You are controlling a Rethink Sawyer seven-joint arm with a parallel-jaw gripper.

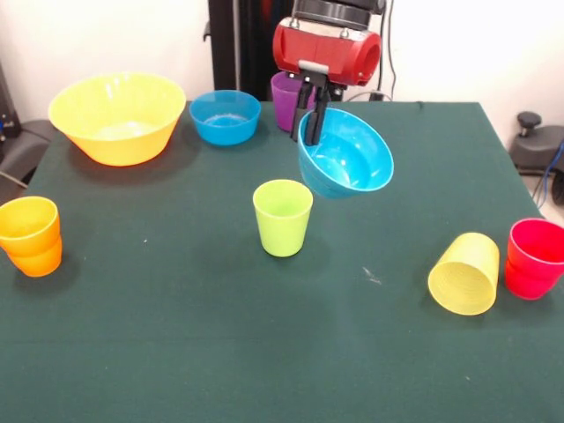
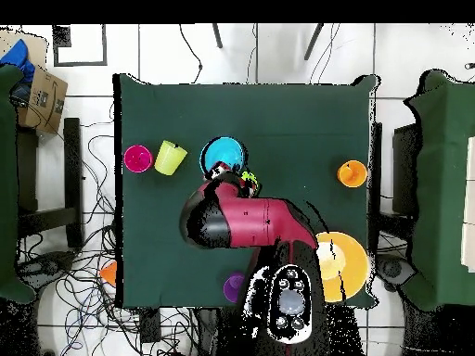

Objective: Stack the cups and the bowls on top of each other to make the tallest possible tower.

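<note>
My gripper (image 1: 310,123) is shut on the rim of a small blue bowl (image 1: 351,157) and holds it tilted in the air, up and to the right of an upright lime green cup (image 1: 283,216). In the overhead view the held blue bowl (image 2: 224,153) shows just beyond the gripper (image 2: 220,172), and the arm hides most of the green cup (image 2: 249,176). A second small blue bowl (image 1: 225,115) and a large yellow-orange bowl (image 1: 117,116) stand at the far left. A purple cup (image 1: 285,99) stands behind the gripper.
An orange cup stands at the left edge. A yellow cup (image 1: 464,273) lies on its side at the right, next to a red cup (image 1: 534,257). The table (image 1: 176,352) is dark green.
</note>
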